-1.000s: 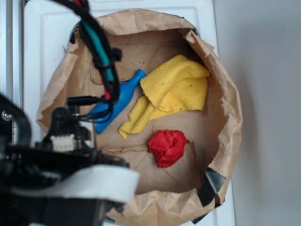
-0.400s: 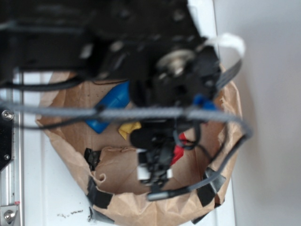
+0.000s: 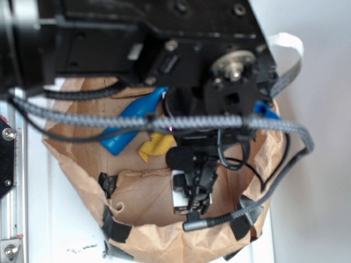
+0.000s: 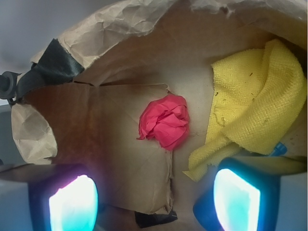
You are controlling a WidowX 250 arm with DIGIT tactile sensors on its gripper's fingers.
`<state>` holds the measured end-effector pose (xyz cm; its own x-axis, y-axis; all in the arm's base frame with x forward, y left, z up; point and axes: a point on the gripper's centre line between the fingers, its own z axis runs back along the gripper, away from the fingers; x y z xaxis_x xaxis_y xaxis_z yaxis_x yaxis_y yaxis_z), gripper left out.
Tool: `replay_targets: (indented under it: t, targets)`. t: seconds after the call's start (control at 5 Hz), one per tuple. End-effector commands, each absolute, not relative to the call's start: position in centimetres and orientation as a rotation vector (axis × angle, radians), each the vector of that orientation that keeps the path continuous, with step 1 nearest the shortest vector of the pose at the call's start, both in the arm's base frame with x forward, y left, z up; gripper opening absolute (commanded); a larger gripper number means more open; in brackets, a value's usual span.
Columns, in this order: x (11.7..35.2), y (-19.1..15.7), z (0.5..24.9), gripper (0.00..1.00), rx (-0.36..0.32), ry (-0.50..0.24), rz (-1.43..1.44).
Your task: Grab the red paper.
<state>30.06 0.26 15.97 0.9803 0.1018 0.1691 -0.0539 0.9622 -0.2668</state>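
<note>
**A:** Start at the fingers. How did they stand?

**B:** In the wrist view the two fingers (image 4: 73, 204) sat spread wide at the bottom edge, one at each lower corner, with nothing between them. The gripper (image 4: 154, 202) was released and held nothing.

**A:** And the red paper?

**B:** The red paper (image 4: 164, 121) lay on the floor of the brown paper bag (image 4: 110, 31), ahead of the gap between the fingers and apart from both. It was out of sight in the outside view — the arm (image 3: 164, 44) covered that part of the bag.

**A:** What lay round it?

**B:** The yellow cloth (image 4: 255, 101) was just beside it on the right of the wrist view; I couldn't tell whether the two touched. A blue bottle (image 3: 129, 123) showed under the arm in the outside view, beyond the cloth. Black tape (image 4: 57, 62) patched the bag's rim.

**A:** How would the wad handle?

**B:** I judged it very light and soft — crumpled paper that would give under a squeeze and then hold, not slippery, not breakable. Its creases should have offered grip anywhere.

**A:** Where to take hold?

**B:** Across its middle, with the fingers straddling the wad and reaching down close to the bag floor. The risk I saw was the right-hand finger snagging the cloth's edge, or a light wad being nudged away rather than pinched.
</note>
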Motion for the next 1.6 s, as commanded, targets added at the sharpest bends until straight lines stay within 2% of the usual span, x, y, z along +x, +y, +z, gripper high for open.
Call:
replay_targets:
  t: [0.0, 0.4, 0.8, 1.0, 1.2, 1.4]
  targets:
    - [30.1, 0.6, 14.6, 1.00, -0.187, -0.351, 0.031]
    - [29.8, 0.6, 10.5, 1.00, -0.090, -0.447, -0.033]
    - [30.5, -3.2, 10.8, 1.00, -0.115, -0.366, -0.033]
    - [31.0, -5.1, 10.9, 1.00, -0.106, -0.375, -0.027]
    - [32.2, -5.9, 9.9, 1.00, -0.061, -0.384, 0.003]
    - [33.1, -6.4, 7.4, 1.00, 0.023, -0.369, 0.019]
